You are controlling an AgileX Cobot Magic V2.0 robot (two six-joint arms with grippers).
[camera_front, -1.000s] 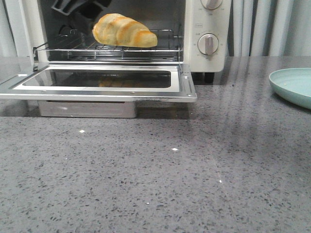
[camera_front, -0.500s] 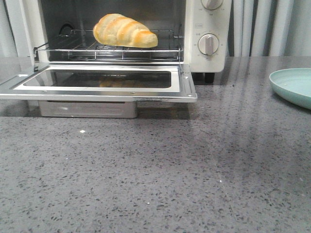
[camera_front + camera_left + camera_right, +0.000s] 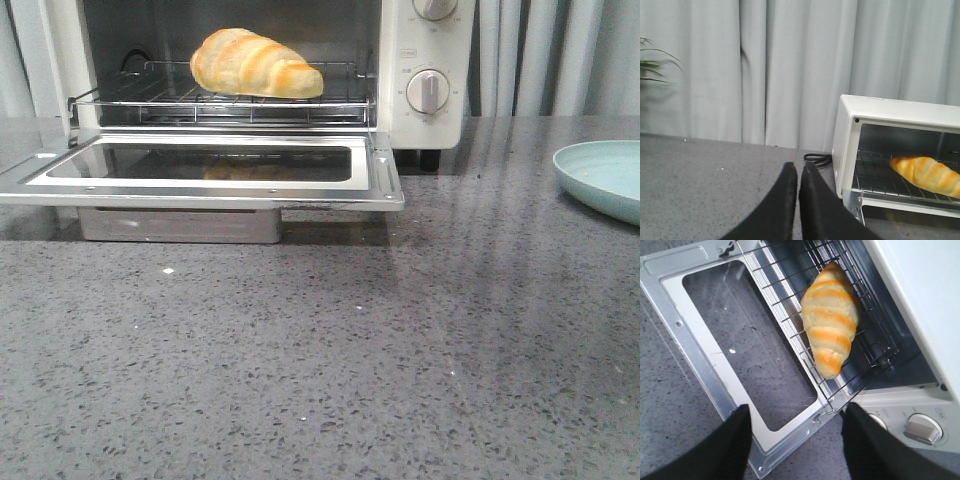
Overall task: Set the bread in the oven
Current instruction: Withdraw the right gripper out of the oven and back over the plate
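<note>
Here, bread [image 3: 831, 320] being shown on rack beyond spread, empty right gripper [image 3: 796, 440]; left gripper [image 3: 797, 175] closed, empty. Risk: open door [image 3: 715, 347] being knocked.

Soft, even light fills all views. The counter [image 3: 330, 380] shows pale vertical glare streaks and small glints; a dim shadow lies beneath the oven [image 3: 425, 60] door. Focus is fairly sharp.

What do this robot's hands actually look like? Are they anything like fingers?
Only the fingertips show, in the wrist views. The left gripper has two plain matte black fingers, smooth, tapering to rounded tips. The right gripper has the same black fingers, broad and rounded. No cables, markings or joints are visible; the arms themselves are out of view.
</note>
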